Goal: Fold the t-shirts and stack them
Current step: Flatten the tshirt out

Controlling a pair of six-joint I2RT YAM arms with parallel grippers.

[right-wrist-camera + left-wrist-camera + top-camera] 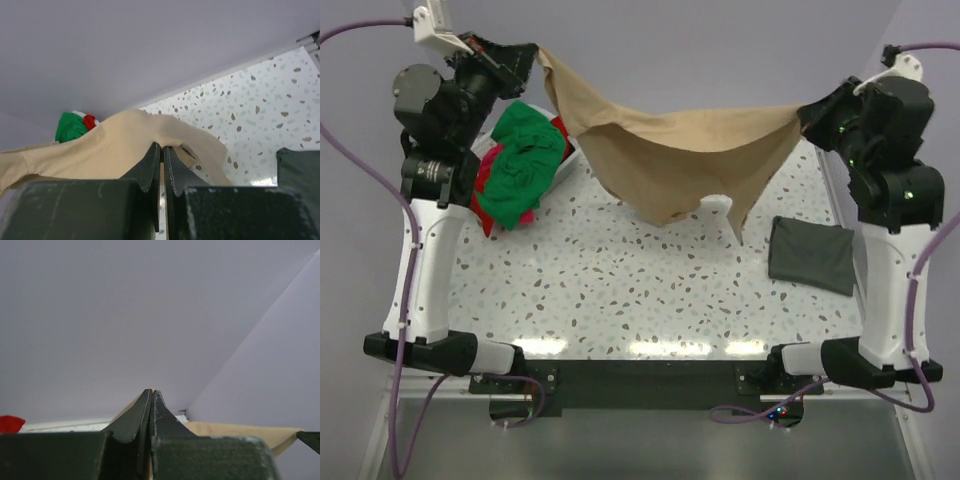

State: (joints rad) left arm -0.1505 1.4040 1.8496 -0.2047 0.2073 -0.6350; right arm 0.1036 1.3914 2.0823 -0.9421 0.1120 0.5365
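A tan t-shirt point(670, 150) hangs stretched in the air between my two grippers, its lower part drooping toward the table. My left gripper point(528, 52) is shut on its left corner at the far left; its jaws are closed with tan cloth point(240, 431) beside them. My right gripper point(804, 113) is shut on the right corner; the tan cloth point(115, 145) bunches at its fingertips. A folded dark grey t-shirt point(811, 255) lies flat at the right. Green point(525, 160) and red point(490, 175) t-shirts are heaped at the far left.
A white basket point(565, 160) holds the green and red shirts at the far left, mostly covered by them. The speckled table point(620, 290) stretches beneath. The purple back wall point(700, 50) stands close behind both grippers.
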